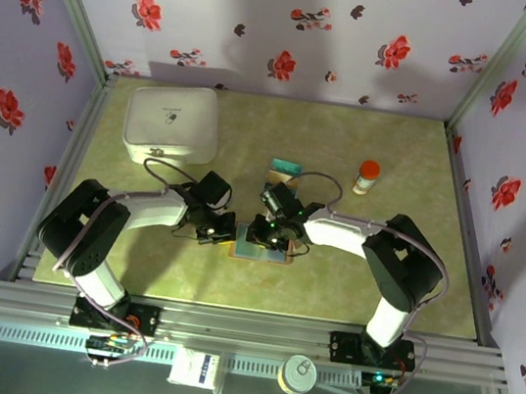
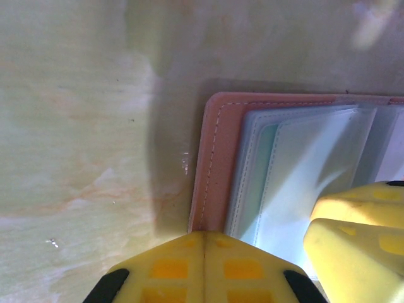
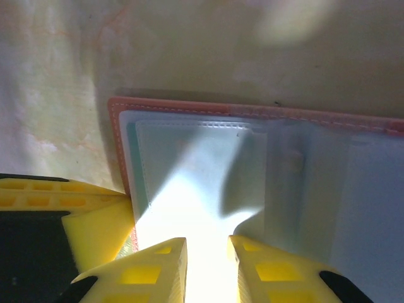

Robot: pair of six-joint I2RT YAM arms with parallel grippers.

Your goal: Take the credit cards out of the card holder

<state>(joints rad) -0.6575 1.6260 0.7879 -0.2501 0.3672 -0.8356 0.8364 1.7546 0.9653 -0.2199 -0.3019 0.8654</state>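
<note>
Left gripper (image 2: 205, 243) had its jaws shut together, planted on the left rim of the card holder (image 2: 218, 158), which lay open mid-counter toward the near edge. It looked light and floppy, likely to skate unless pinned, with slick clear pockets. A teal card (image 2: 268, 142) sat in the left pocket: thin, stiff, best pinched by its edge at the pocket mouth. Right gripper (image 3: 208, 252) hovered there, jaws slightly apart.

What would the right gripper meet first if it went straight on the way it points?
Most likely the card holder: the right gripper points at its blue-grey inner pocket, jaws slightly apart. Depth is unclear; it may already be touching.
</note>
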